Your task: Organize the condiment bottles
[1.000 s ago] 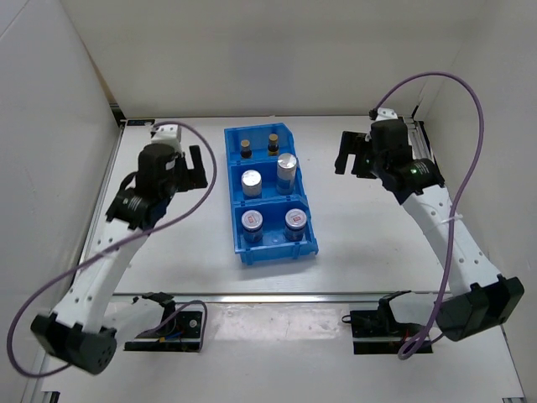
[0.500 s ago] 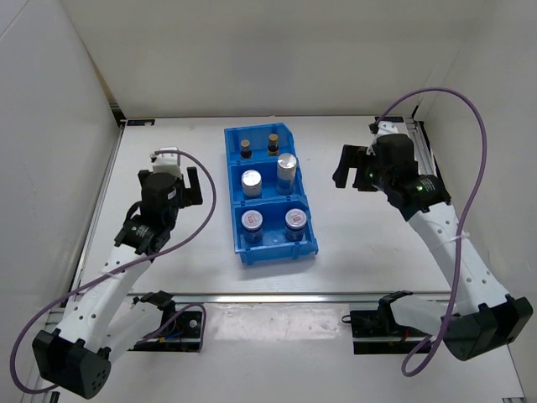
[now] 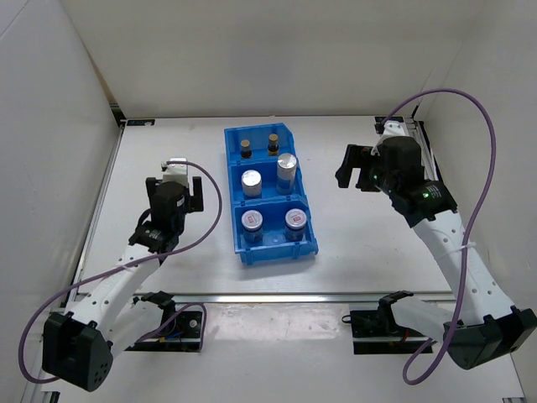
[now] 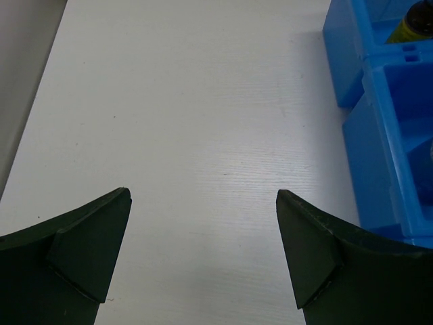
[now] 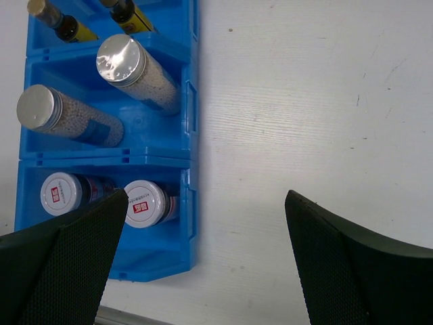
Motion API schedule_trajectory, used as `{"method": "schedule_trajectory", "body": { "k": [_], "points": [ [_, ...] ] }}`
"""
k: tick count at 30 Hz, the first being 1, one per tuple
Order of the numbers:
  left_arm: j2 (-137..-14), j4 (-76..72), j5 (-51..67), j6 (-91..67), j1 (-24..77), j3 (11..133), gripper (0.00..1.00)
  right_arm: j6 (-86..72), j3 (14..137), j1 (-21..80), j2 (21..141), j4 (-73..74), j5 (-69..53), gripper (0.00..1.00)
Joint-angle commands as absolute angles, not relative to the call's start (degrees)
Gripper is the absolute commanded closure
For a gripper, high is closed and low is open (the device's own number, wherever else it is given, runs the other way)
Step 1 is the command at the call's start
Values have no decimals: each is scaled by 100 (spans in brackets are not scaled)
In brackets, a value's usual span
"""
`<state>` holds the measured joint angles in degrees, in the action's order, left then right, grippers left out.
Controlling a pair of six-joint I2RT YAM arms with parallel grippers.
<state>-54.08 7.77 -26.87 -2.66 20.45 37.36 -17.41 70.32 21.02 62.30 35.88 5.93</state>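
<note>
All six condiment bottles stand in the blue bin point(image 3: 236, 180). Two dark-brown gold-capped bottles point(image 3: 245, 148) point(image 3: 273, 143) are in the far compartment. Two silver-lidded cylinders point(image 3: 252, 181) point(image 3: 287, 165) are in the middle one. Two squat jars point(image 3: 252, 222) point(image 3: 294, 220) are in the near one. My left gripper point(image 3: 175, 183) is open and empty over bare table left of the bin point(image 4: 379, 135). My right gripper point(image 3: 351, 168) is open and empty right of the bin; in its wrist view the gripper point(image 5: 206, 196) shows the cylinders point(image 5: 122, 61) and jars point(image 5: 143, 203).
White walls enclose the table on the left, back and right. A metal rail runs along the near edge point(image 3: 277, 295). In the left wrist view the gripper point(image 4: 203, 196) is over bare white table, with the left wall's foot point(image 4: 20, 101) close by.
My left gripper has drawn back toward the near edge, away from the far left. My right gripper has shifted slightly nearer. Both stayed open; the bottles have not moved.
</note>
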Motion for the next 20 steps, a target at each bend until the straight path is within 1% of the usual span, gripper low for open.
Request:
{"method": "schedule_trajectory", "body": {
  "k": [1,7,12,15,20],
  "points": [
    [-5317,291,-2733,-132,2030,3621,1,-1705,6952,2083,6127,3314,677,0],
    [-4800,-289,-2443,141,2030,3103,1,-1705,6707,2083,5950,3199,729,0],
    [-4317,-938,-1952,272,2030,2603,1,-1705,6584,2083,5889,3147,782,0],
    [-4193,-1177,-1785,325,2030,2391,1,-1705,6583,2083,5836,3146,782,0],
    [-4192,-1230,-1837,325,2030,2391,1,-1705,6469,2083,5740,3076,590,0]
  ]
}}
